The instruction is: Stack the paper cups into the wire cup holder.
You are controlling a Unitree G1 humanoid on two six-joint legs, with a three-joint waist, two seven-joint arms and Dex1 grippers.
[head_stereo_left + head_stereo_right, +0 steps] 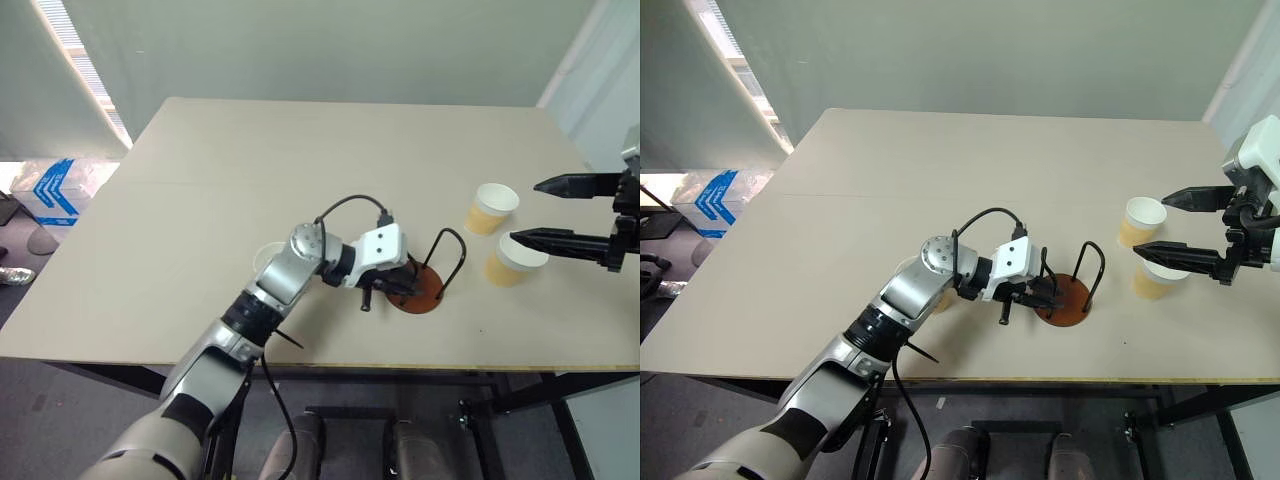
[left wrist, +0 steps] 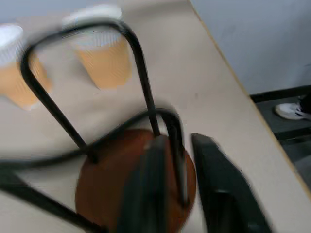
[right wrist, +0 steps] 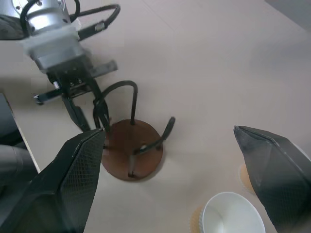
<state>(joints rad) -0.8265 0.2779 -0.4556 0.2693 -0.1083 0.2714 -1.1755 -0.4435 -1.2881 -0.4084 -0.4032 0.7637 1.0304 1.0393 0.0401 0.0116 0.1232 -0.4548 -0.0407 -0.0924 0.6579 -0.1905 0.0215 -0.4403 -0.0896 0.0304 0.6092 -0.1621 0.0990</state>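
The wire cup holder [image 1: 418, 290], a reddish-brown disc with black wire loops, stands near the table's front edge. My left gripper [image 1: 400, 290] is at its left side, open a little, with one wire loop [image 2: 177, 160] between its fingers. Two tan paper cups [image 1: 492, 208] [image 1: 515, 262] stand upright to the right of the holder. My right gripper [image 1: 527, 211] hovers over them, open wide and holding nothing. A third cup [image 1: 266, 256] is mostly hidden behind my left forearm.
The beige table [image 1: 300, 160] is bare across its far and left parts. Its front edge [image 1: 400, 366] runs just below the holder. A clear bag with blue print [image 1: 55, 190] lies on the floor to the left.
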